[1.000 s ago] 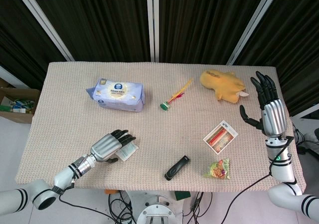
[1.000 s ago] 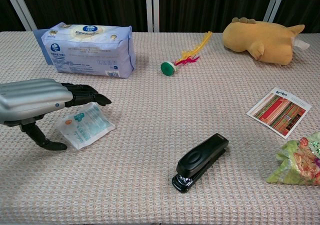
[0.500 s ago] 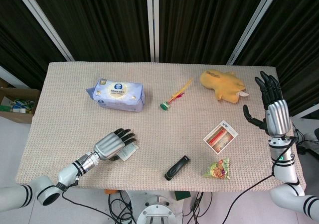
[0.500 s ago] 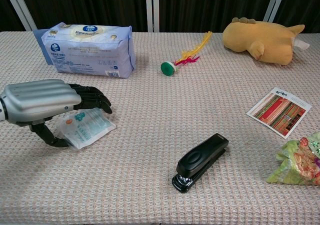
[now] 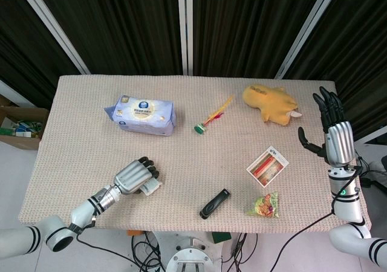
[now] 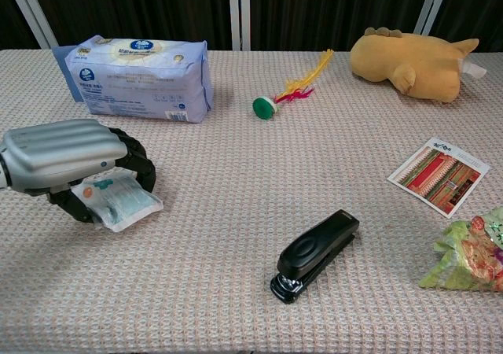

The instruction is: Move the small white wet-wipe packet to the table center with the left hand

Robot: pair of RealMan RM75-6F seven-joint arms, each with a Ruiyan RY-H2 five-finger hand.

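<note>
1. The left hand curls its fingers over the wipe packet, gripping it low at the table's near-left.
2. A stapler lies well to its right.
3. A tissue pack sits beyond the hand.
4. The right hand, far across, is spread wide and holds nothing.

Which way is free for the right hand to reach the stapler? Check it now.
Probably yes: the right hand is raised open at the table's right edge, and only the flat card and snack bag lie near the path to the stapler.
</note>
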